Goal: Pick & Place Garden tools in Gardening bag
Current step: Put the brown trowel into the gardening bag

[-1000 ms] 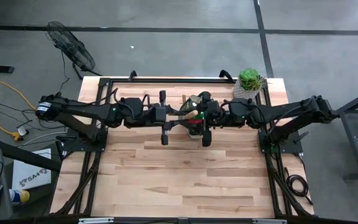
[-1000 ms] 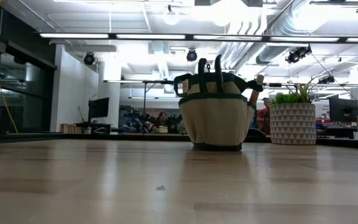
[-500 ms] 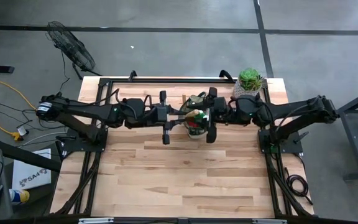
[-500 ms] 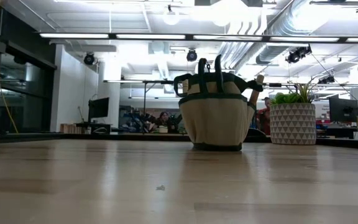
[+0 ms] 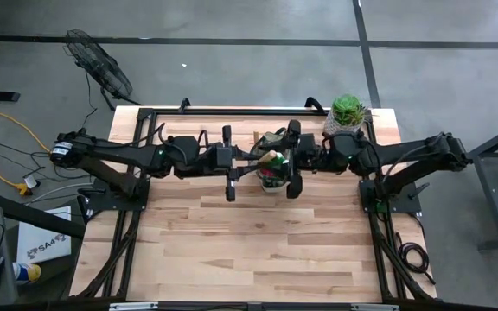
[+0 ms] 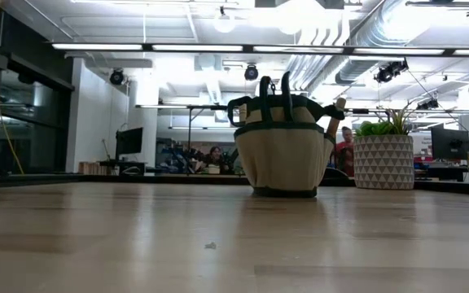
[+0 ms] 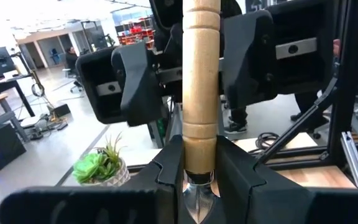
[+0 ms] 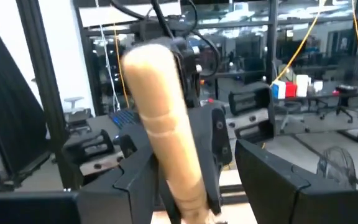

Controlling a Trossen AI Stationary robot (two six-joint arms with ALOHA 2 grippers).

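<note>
My left gripper [image 5: 249,164] is shut on a wooden-handled tool [image 5: 267,159] above the tan gardening bag [image 5: 272,173]. The bag stands on its base on the table, with red and green items inside it. In the low view the bag [image 6: 282,150] has another wooden handle [image 6: 338,106] sticking out of its right side. My right gripper [image 5: 284,162] faces the left one over the bag. It is open, with its fingers on either side of the tool's handle [image 8: 163,124]. Neither gripper shows in the low view. My left gripper pinches the wooden handle at its metal-collar end [image 7: 199,177] between its two fingers [image 7: 166,177]. It comes level from the table's left. The handle [image 7: 201,74] sticks up from the fingers, lifted clear above the bag. My right gripper stands open around the handle's free end [image 8: 154,68]; the handle lies close to one finger [image 8: 135,180], and I cannot tell whether they touch.
A green succulent in a pale patterned pot [image 5: 347,112] stands at the table's far right, and it shows right of the bag in the low view [image 6: 383,159]. The wooden tabletop [image 5: 258,242] stretches toward the near edge. People show in the room beyond [image 6: 347,146].
My right gripper has risen a little. My left gripper and the tool have kept their place above the bag.
</note>
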